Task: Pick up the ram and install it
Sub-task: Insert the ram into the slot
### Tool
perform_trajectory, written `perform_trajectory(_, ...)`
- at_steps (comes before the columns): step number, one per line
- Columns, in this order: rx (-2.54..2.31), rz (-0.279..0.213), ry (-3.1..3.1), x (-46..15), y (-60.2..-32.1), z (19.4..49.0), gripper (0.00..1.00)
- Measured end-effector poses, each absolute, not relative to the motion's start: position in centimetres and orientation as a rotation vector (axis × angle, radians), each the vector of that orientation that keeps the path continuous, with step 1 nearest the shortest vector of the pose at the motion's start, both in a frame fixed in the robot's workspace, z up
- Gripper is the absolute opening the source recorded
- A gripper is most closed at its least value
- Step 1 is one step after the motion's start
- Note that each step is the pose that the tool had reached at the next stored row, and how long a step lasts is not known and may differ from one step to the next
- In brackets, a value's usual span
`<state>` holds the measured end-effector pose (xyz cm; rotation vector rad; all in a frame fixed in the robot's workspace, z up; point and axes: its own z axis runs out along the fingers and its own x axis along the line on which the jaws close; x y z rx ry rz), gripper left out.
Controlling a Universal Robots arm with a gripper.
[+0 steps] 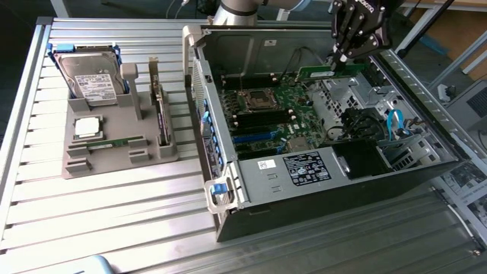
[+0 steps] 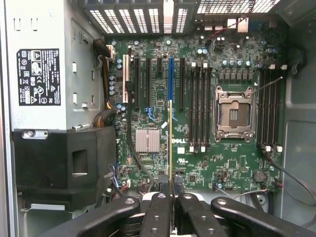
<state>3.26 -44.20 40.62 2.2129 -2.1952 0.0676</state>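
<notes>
The ram (image 1: pixel 323 72) is a thin green stick held over the open computer case (image 1: pixel 304 171), above the far end of the motherboard (image 1: pixel 278 114). My gripper (image 1: pixel 339 59) is shut on it from above. In the wrist view the ram (image 2: pixel 171 148) shows edge-on as a narrow line rising from between my fingertips (image 2: pixel 171 205), which are clamped on it. Below it lie the black memory slots (image 2: pixel 197 108) beside the empty processor socket (image 2: pixel 233 112). The ram hangs clear of the board, over the area next to the blue slot (image 2: pixel 171 79).
A grey fixture tray (image 1: pixel 114 154) at the exterior view's left carries a hard drive (image 1: pixel 91 80), a square silver chip (image 1: pixel 88 127) and a thin card standing on edge (image 1: pixel 158 108). Inside the case are the power supply (image 2: pixel 42 64), a drive cage (image 1: pixel 357 91) and blue cables (image 1: pixel 394 123).
</notes>
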Motion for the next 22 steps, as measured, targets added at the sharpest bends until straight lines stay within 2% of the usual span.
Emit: perform_trajectory(22,2.213,0.068,-2.195,2.88,-44.20,39.86,0.12)
